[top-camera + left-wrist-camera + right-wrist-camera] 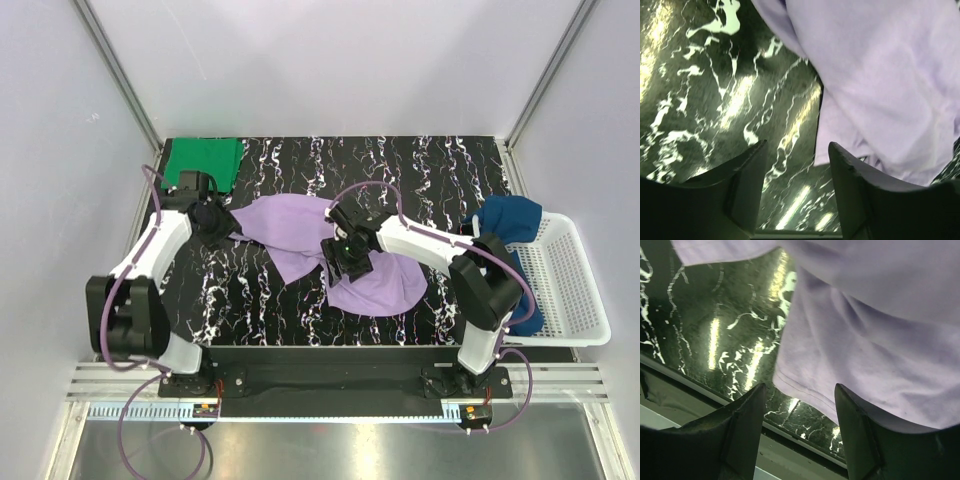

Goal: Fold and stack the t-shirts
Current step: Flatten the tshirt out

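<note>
At the near edge the two arm bases are bolted side by side on a dark strip, with purple cables looping from them. The left arm reaches forward and to the left, and the left gripper (797, 150) hovers at the left edge of the lavender t-shirt (290, 225). Its claw is released: the two dark fingers stand apart with bare table between them, and the cloth's edge lies just beyond the right finger without being pinched. The right gripper (800, 390) is over the middle of the same shirt and is also released, its fingers spread. A stitched hem runs across the gap a little beyond the tips, and nothing is caught between them. The lavender t-shirt lies rumpled and unfolded across the middle of the black, white-veined table (420, 160), one part stretching toward the left gripper and a rounder part bulging toward the near right. Farther right, the dark blue t-shirt (505, 215) is draped over the left rim of the white mesh basket (580, 290) — partly inside it and partly hidden behind the right arm. At the far left corner the green t-shirt (203, 158) lies flat in a neat rectangle, well apart from the other two. Any marks on the arms or bases are too small to read.
</note>
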{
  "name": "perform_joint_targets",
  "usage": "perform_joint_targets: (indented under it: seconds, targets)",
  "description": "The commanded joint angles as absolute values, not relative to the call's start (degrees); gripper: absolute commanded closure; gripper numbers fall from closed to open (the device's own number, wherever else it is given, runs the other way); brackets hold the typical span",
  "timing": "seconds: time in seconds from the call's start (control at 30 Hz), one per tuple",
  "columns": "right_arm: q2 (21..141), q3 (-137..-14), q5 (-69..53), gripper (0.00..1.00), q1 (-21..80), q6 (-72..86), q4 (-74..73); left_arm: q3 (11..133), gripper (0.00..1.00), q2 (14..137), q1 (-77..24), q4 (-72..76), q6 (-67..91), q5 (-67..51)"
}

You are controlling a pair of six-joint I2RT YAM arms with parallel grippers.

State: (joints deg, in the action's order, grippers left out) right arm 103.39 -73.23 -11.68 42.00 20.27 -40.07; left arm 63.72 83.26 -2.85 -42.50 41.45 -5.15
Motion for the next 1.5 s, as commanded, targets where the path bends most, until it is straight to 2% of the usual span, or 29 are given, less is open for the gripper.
perform_joint_targets:
  seconds: [0.0, 0.17, 0.43, 0.63, 0.73, 1.0, 1.1, 1.27, 1.47]
  targets:
    - [103.89, -76.99, -12.31, 0.36, 43.77, 17.49, -40.25, 64.6, 0.47, 86.74, -0.8, -35.35, 45.43, -6.15]
    - [104.15, -76.55, -12.57, 0.39, 44.21, 16.53, -40.6, 67.4, 0.58, 94.72, 1.76, -33.22, 46.67, -4.39]
    - [102.22, -74.18, -12.83, 0.43, 44.82, 16.08, -40.17, 73.82, 0.52, 104.58, 2.02, -32.43, 48.34, -3.08]
    - [101.51, -73.3, -12.04, 0.45, 45.0, 16.0, -40.08, 77.34, 0.56, 109.86, 2.02, -33.57, 49.21, -2.37]
    - [101.78, -73.21, -11.95, 0.45, 45.0, 16.0, -39.99, 77.17, 0.57, 109.95, 2.02, -34.8, 48.96, -1.5]
    - [100.81, -71.02, -11.51, 0.45, 45.0, 16.61, -38.41, 68.21, 0.54, 98.8, 1.58, -29.45, 45.18, -0.09]
    - [100.9, -70.58, -11.95, 0.47, 45.0, 16.96, -38.23, 64.61, 0.57, 95.81, 1.49, -28.83, 45.09, 1.32]
    - [100.81, -70.66, -12.57, 0.49, 44.91, 17.49, -37.7, 65.21, 0.58, 98.17, 1.49, -28.74, 44.74, 0.79]
    - [100.99, -71.1, -12.39, 0.51, 44.91, 16.96, -38.41, 70.31, 0.65, 104.5, 1.49, -31.54, 46.14, 0.53]
